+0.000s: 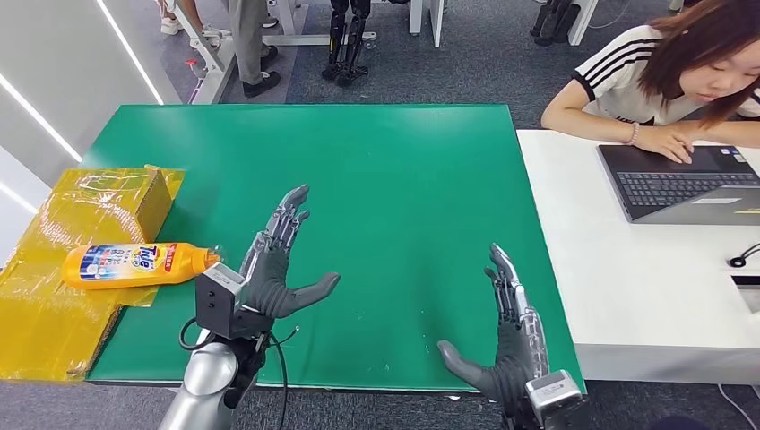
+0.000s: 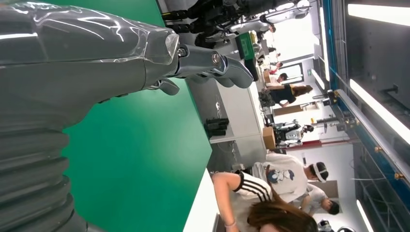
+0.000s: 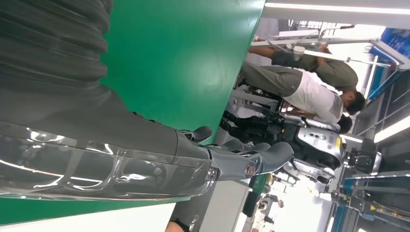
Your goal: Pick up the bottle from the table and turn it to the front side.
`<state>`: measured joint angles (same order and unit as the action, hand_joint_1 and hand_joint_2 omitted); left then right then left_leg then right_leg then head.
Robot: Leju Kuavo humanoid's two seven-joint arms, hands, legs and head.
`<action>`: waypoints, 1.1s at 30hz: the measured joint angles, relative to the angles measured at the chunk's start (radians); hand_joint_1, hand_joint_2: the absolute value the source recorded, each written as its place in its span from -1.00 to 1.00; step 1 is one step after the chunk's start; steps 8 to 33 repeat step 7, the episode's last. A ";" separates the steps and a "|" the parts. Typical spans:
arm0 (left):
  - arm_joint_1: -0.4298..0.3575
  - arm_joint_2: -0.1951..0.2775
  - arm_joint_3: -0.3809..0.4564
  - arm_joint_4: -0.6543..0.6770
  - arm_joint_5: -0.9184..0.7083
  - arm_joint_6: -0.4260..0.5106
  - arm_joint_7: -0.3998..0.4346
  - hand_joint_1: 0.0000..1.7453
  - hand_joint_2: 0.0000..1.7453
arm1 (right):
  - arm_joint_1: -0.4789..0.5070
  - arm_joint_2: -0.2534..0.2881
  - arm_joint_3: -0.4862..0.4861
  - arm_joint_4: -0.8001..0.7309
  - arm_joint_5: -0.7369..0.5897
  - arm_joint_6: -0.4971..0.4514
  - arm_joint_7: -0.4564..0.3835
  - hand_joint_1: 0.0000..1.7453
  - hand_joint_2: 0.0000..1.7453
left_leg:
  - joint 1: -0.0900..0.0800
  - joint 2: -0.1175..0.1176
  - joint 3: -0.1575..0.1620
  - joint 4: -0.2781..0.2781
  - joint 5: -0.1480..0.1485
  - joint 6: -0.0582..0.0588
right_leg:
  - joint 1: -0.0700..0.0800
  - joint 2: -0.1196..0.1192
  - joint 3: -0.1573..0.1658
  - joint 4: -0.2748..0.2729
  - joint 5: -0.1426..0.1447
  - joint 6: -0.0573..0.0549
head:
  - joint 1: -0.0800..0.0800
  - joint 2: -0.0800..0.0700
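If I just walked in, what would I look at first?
Probably the big green table, with the robot's two grey hands over its near edge, the left hand and the right hand, both open with fingers spread. Next, the orange bottle lying on its side on a yellow-wrapped box at the table's left edge, label facing up. At the far right, a person works at a laptop.

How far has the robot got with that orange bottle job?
The orange bottle lies on its side on the yellow-wrapped box at the green table edge, label facing up. Neither robot hand holds it: the left robot hand hovers open right by its cap, the right robot hand open and apart. That fits either a pickup about to come or a bottle just set down.
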<state>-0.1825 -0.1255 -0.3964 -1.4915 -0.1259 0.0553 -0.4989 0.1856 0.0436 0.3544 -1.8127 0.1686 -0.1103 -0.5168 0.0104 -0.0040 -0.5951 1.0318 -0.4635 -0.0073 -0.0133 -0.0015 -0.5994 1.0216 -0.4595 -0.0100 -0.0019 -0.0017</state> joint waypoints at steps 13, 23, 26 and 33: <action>0.006 0.000 0.015 -0.010 0.000 -0.002 0.006 -1.00 1.00 | -0.018 0.014 -0.005 0.008 0.006 0.015 0.005 -1.00 1.00 | 0.000 0.000 0.000 0.000 0.000 0.000 | 0.000 0.000 0.000 0.000 0.000 0.000 | 0.000 0.000; 0.006 0.000 0.015 -0.010 0.000 -0.002 0.006 -1.00 1.00 | -0.018 0.014 -0.005 0.008 0.006 0.015 0.005 -1.00 1.00 | 0.000 0.000 0.000 0.000 0.000 0.000 | 0.000 0.000 0.000 0.000 0.000 0.000 | 0.000 0.000; 0.006 0.000 0.015 -0.010 0.000 -0.002 0.006 -1.00 1.00 | -0.018 0.014 -0.005 0.008 0.006 0.015 0.005 -1.00 1.00 | 0.000 0.000 0.000 0.000 0.000 0.000 | 0.000 0.000 0.000 0.000 0.000 0.000 | 0.000 0.000; 0.006 0.000 0.015 -0.010 0.000 -0.002 0.006 -1.00 1.00 | -0.018 0.014 -0.005 0.008 0.006 0.015 0.005 -1.00 1.00 | 0.000 0.000 0.000 0.000 0.000 0.000 | 0.000 0.000 0.000 0.000 0.000 0.000 | 0.000 0.000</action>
